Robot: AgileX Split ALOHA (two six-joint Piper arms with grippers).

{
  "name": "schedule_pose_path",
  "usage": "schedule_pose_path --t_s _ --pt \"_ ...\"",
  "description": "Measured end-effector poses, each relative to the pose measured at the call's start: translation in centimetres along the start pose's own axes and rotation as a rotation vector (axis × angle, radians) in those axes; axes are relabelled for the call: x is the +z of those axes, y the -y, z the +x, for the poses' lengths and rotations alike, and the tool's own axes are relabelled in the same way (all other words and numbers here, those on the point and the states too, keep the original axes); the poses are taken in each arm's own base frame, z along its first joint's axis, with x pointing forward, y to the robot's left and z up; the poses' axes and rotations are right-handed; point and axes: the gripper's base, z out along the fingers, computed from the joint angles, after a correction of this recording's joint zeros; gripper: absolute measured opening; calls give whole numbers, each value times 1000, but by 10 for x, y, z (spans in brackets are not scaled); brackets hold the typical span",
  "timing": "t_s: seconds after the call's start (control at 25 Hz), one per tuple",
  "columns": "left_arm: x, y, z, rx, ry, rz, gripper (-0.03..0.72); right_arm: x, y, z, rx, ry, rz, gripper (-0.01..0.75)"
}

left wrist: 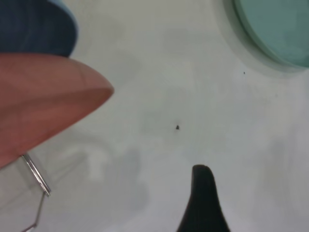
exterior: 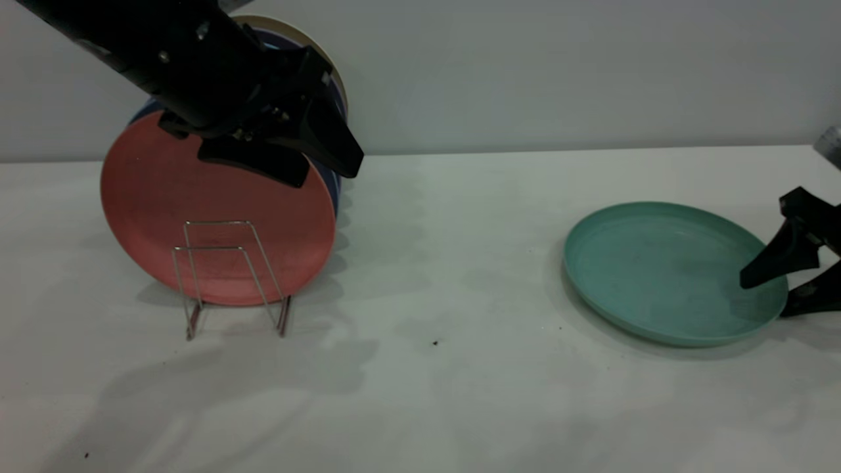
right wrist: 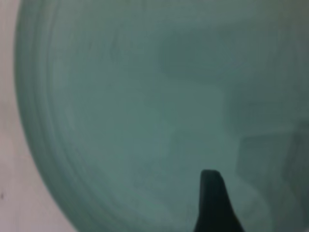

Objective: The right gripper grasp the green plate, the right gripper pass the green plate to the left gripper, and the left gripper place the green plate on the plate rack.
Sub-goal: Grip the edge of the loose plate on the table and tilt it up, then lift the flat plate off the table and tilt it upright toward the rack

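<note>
The green plate (exterior: 663, 269) lies flat on the white table at the right. My right gripper (exterior: 765, 297) is open at the plate's right edge, one finger over the plate's inside, the other low outside the rim. The right wrist view is filled by the green plate (right wrist: 135, 106), with one black finger (right wrist: 212, 203) over it. My left gripper (exterior: 328, 172) is open and empty, hanging above the plate rack (exterior: 227, 276) in front of the standing plates. One of its fingers (left wrist: 203, 203) shows in the left wrist view, with the green plate (left wrist: 275, 29) far off.
A salmon-pink plate (exterior: 197, 197) stands upright in the rack, with blue plates (exterior: 336, 187) and a beige one (exterior: 289, 27) behind it. The pink plate (left wrist: 43, 101), a blue plate (left wrist: 34, 24) and a rack wire (left wrist: 36, 176) show in the left wrist view. A grey wall stands behind the table.
</note>
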Motion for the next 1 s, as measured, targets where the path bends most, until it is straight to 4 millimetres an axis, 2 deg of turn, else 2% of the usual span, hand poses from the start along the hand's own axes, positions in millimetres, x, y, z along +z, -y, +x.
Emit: schedule_pose_path --t_s 0.2,0.32,0.44,0.52,0.6,0.72,1.0 --pt "0 1 1 -1 -8 7 584 10 3 -1 10 -5 -23 476" --pt "0 1 1 -1 -8 7 584 18 0 1 0 -8 -42 409" --pt "0 1 1 -1 -8 7 584 26 -5 4 -28 -16 -55 235" --pt "0 1 1 -1 -8 7 584 30 -9 5 -64 -18 -61 83" --pt "1 0 1 -2 -10 8 584 34 -14 7 -115 -18 -80 28" --pt "8 -2 3 -27 -23 14 584 42 -30 12 -204 -38 -153 19" --pt "32 -12 9 -118 -47 30 584 64 -85 34 -333 -118 -288 19"
